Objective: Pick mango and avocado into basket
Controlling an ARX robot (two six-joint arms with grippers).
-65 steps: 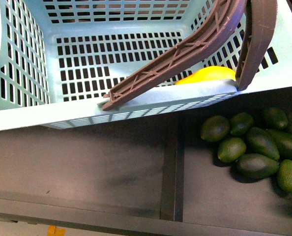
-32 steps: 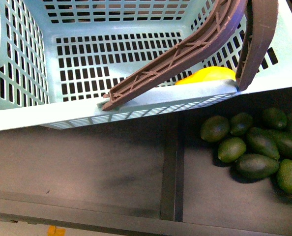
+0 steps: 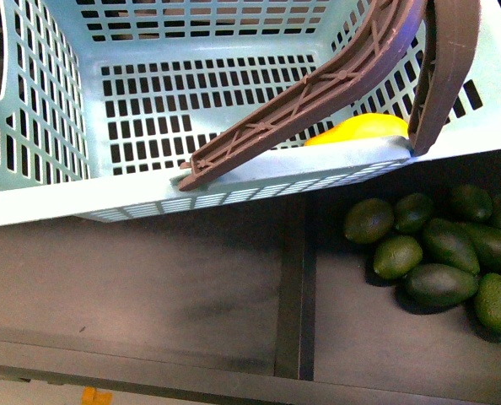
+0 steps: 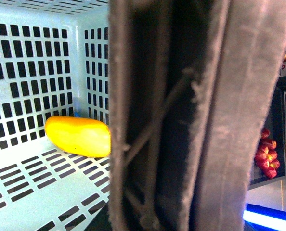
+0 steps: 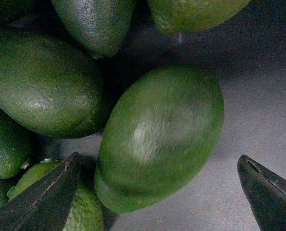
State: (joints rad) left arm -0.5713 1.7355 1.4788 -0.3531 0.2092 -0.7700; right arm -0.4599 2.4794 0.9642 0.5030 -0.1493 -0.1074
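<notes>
The light teal basket (image 3: 56,207) hangs over the back of a dark shelf, its brown ribbed handle (image 3: 318,89) folded across it. A yellow-orange mango (image 3: 362,127) lies inside against the near wall. In the left wrist view the handle (image 4: 181,120) fills the picture with the mango (image 4: 78,135) on the slotted floor behind it. My left gripper is shut on that handle, and its fingers are hidden. My right gripper (image 5: 158,192) is open just above a dark green avocado (image 5: 160,137), with one fingertip (image 5: 46,197) on each side of it. Neither arm shows in the front view.
Several more avocados (image 3: 440,283) lie heaped at the right of the shelf and crowd the one between my fingers (image 5: 42,86). A dark divider bar (image 3: 293,287) splits the shelf. Red fruit (image 4: 267,154) sits on a shelf beyond the basket.
The basket has drifted very slightly to the right in the front view. The mango and the heap of avocados lie as before.
</notes>
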